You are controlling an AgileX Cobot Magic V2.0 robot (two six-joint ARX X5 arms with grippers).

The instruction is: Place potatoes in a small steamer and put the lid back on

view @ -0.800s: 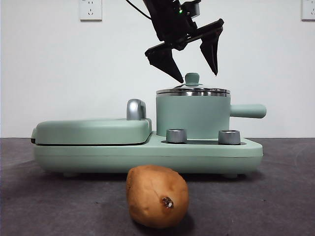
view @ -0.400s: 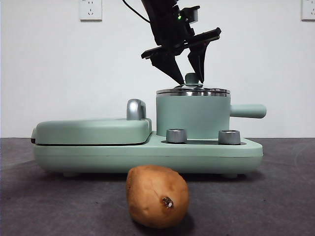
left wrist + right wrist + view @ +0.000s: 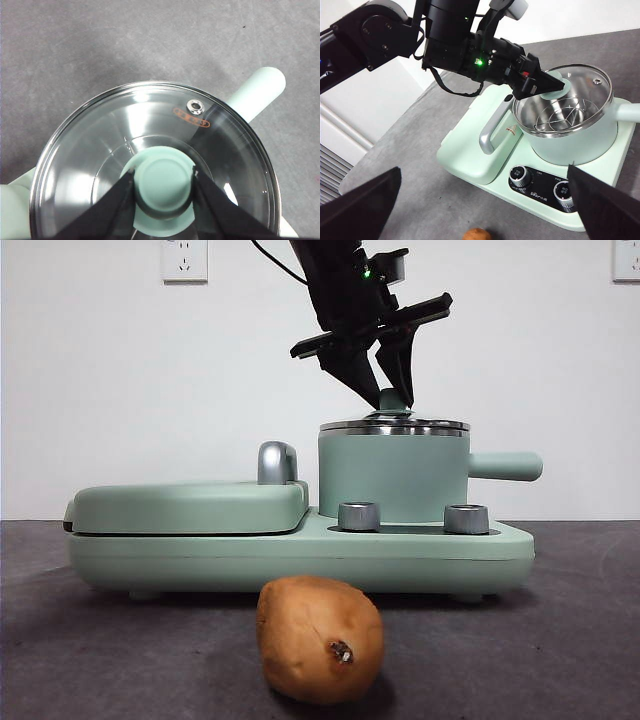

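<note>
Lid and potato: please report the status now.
Left gripper shut on lid knob, lid on pot. Right gripper open, high above. Potato on table, nothing blocking.

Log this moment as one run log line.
left gripper: shut on lid knob | lid: on steamer | potato: on table, in front | right gripper: open, waiting

The left arm's glossy black, boxy wrist housing (image 3: 455, 45) carries a small green light (image 3: 479, 62), a looping black cable (image 3: 451, 89) and a white cap (image 3: 509, 7); its matte black wedge-shaped gripper (image 3: 540, 82) tapers to points.
</note>
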